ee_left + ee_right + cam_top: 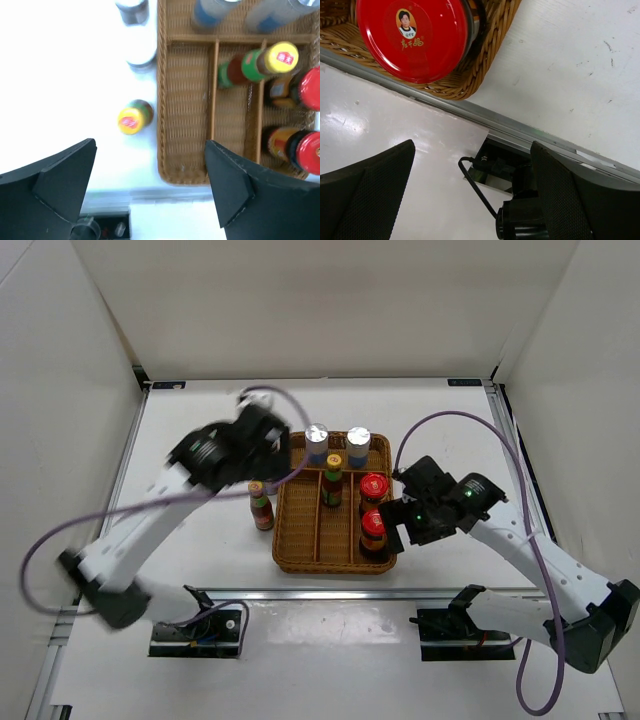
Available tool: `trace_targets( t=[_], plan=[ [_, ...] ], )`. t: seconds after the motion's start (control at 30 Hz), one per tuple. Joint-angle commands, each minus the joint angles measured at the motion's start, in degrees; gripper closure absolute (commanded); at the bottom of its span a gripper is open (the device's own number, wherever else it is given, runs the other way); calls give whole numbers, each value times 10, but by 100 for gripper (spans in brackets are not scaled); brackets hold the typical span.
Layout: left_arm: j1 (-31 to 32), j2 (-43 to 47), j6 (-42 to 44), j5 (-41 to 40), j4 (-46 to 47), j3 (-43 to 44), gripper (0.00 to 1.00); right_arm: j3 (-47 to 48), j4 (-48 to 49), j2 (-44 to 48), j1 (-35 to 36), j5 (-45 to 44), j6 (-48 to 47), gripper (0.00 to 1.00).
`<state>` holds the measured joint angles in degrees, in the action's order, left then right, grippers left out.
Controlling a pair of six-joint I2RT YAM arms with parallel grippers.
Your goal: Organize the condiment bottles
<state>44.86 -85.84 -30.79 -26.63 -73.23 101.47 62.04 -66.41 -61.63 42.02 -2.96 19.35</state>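
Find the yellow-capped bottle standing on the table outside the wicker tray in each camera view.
Top external: the yellow-capped bottle stands left of centre, just outside the wicker tray on its left.
Left wrist: the bottle is left of centre, beside the tray's left rim.
Right wrist: not in view.
Shared landmark: the wicker tray, in all three views.

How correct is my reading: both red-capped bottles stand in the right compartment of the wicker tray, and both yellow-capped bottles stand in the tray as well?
One part is wrong. Only one yellow-capped bottle stands in the wicker tray; the other yellow-capped bottle stands on the table, beside the tray's left wall, as the top external view shows. The red-capped bottles do stand in the right compartment.
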Motion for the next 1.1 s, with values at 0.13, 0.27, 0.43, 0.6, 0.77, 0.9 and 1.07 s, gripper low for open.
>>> trace_targets(
  t=[0.13, 0.27, 0.43, 0.6, 0.77, 0.9, 1.07],
  plan=[
    [0, 304, -117, -43, 143, -354, 0, 10, 8, -10, -6, 39, -24, 1],
    [0, 304, -117, -72, 154, -385, 0, 10, 8, -16, -6, 46, -29, 1],
    [0, 255, -80, -79, 203, -391, 0, 4, 13, -26, -6, 57, -34, 1],
    [0, 229, -80, -79, 244, -408, 0, 4, 13, -26, -6, 57, -34, 1],
    [-13, 207, -80, -79, 275, -426, 4, 4, 13, -26, -6, 57, -34, 1],
    [-26, 202, -74, -79, 302, -438, 20, 4, 13, -31, -6, 57, -34, 1],
    [-53, 202, -54, -84, 322, -438, 27, 4, 13, -31, -6, 57, -34, 1]
  ],
)
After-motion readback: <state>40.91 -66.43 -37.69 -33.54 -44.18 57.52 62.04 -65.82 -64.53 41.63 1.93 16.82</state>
